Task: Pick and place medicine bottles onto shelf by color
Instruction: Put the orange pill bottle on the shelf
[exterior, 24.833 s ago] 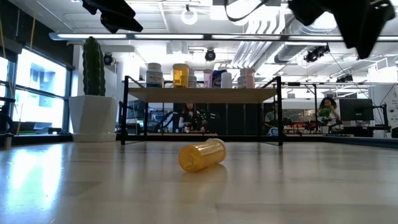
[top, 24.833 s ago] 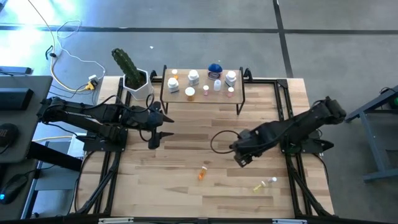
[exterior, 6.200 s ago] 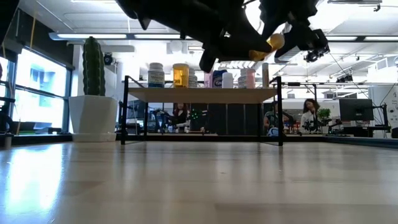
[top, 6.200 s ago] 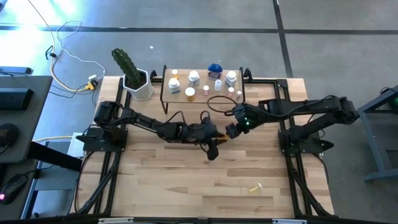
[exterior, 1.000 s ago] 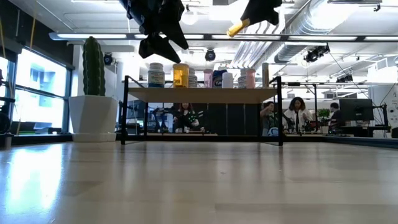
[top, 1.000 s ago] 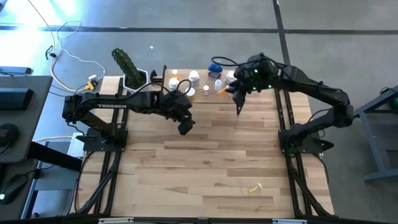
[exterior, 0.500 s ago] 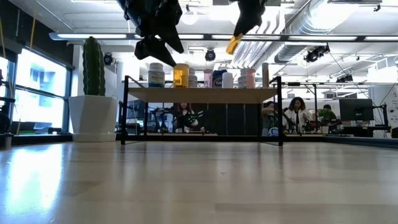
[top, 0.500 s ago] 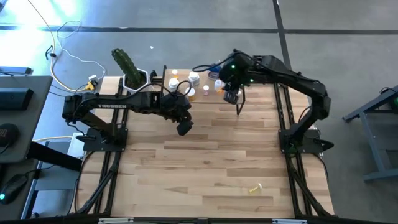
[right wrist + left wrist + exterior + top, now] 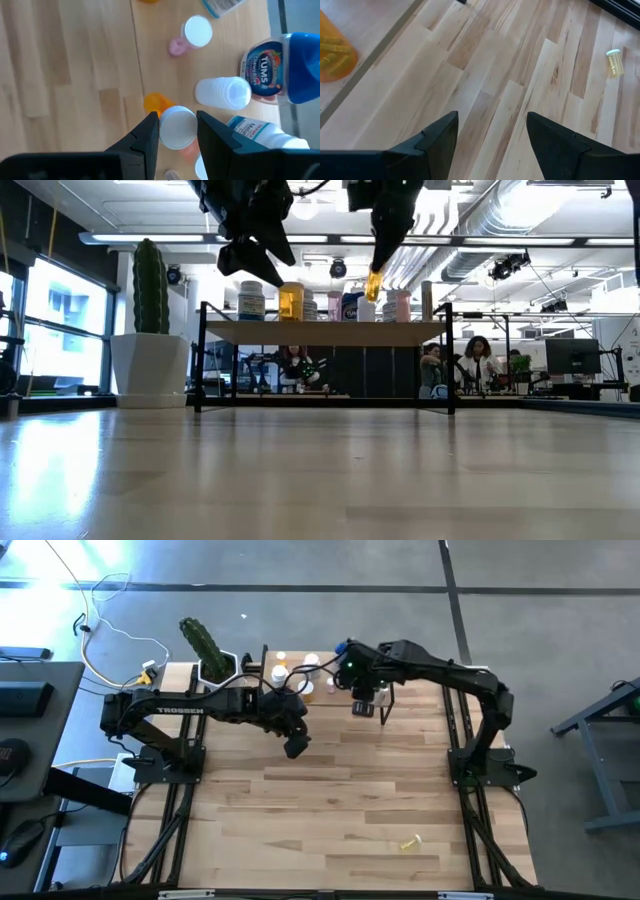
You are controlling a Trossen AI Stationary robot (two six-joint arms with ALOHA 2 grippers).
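Note:
My right gripper (image 9: 384, 242) (image 9: 362, 706) hangs over the shelf (image 9: 330, 332) (image 9: 325, 698), shut on an orange medicine bottle (image 9: 373, 284) with a white cap (image 9: 175, 127). Several other medicine bottles stand on the shelf top, among them a blue one (image 9: 285, 57), a white one (image 9: 222, 92) and a pink one (image 9: 192, 35). My left gripper (image 9: 295, 747) (image 9: 490, 135) is open in the air just in front of the shelf's left half, with nothing between its fingers. A yellowish bottle (image 9: 410, 840) (image 9: 615, 62) lies on its side near the table's front right. My right gripper pinches the orange bottle at its white-capped end (image 9: 162, 131) between its two fingers. The fingers come from above, pointing steeply down. The bottle hangs below them nearly upright, cap up, its orange body (image 9: 157, 102) clear of the shelf top.
A white pot with a cactus (image 9: 215, 665) (image 9: 150, 330) stands left of the shelf. An orange bottle (image 9: 332, 55) stands near the shelf's front edge by my left gripper. The wide tabletop (image 9: 330, 800) lies in front of the shelf. People sit in the room behind.
My right gripper has carried the orange bottle toward the table's left along the shelf and downward, tipping to point more steeply down. The bottle, slanted before, now hangs nearly upright and lower, close above the shelf top.

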